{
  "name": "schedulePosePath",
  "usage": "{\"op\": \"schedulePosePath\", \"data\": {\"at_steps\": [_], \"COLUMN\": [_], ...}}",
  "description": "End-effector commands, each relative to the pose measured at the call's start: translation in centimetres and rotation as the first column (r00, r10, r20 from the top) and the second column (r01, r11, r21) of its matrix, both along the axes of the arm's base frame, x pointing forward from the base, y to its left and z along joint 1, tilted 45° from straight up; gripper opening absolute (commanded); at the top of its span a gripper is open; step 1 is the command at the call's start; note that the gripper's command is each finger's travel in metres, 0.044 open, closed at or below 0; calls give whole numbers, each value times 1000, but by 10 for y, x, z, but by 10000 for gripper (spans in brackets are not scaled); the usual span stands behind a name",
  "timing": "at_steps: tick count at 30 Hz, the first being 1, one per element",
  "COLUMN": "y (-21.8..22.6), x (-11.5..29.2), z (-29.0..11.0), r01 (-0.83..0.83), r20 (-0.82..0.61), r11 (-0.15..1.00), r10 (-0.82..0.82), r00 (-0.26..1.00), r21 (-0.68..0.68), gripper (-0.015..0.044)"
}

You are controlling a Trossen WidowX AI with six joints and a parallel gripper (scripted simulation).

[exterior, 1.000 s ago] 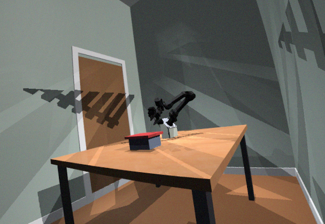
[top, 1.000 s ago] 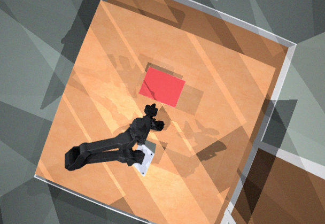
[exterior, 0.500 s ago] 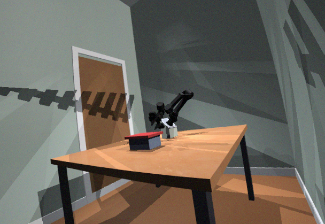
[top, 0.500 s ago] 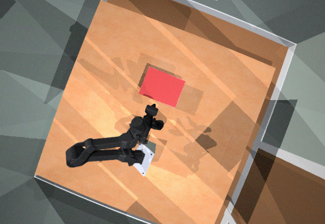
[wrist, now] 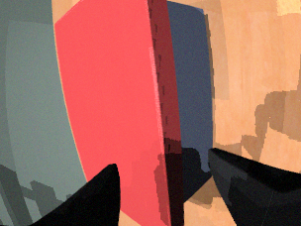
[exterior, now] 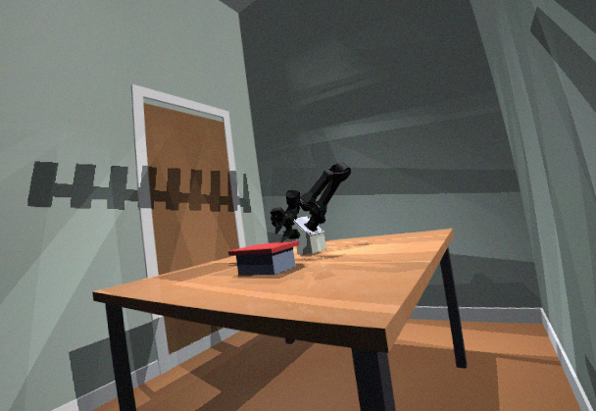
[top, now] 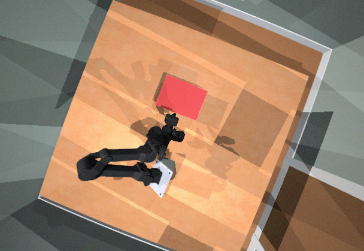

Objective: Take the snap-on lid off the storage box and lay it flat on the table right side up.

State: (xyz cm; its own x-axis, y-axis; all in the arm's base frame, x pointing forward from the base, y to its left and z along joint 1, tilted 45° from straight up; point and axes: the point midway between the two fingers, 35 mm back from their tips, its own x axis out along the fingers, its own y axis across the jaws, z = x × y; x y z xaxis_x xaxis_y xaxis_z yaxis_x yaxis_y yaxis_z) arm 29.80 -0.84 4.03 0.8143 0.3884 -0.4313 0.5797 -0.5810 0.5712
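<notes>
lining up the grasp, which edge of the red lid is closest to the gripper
The lid's edge facing the arm's base, near that edge's corner; the gripper hangs open just beside it, while the other three edges lie farther off.
</notes>
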Motion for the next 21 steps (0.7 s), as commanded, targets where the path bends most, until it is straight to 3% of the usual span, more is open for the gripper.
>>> {"op": "schedulePosePath", "data": {"at_steps": [1, 21], "y": [3, 17], "x": [6, 30], "z": [-3, -18], "r01": [0, 3], "r20": [-4, 1], "r11": [1000, 1000], "r10": [0, -3], "r00": [1000, 1000], "r21": [2, 7], "gripper": [235, 235]}}
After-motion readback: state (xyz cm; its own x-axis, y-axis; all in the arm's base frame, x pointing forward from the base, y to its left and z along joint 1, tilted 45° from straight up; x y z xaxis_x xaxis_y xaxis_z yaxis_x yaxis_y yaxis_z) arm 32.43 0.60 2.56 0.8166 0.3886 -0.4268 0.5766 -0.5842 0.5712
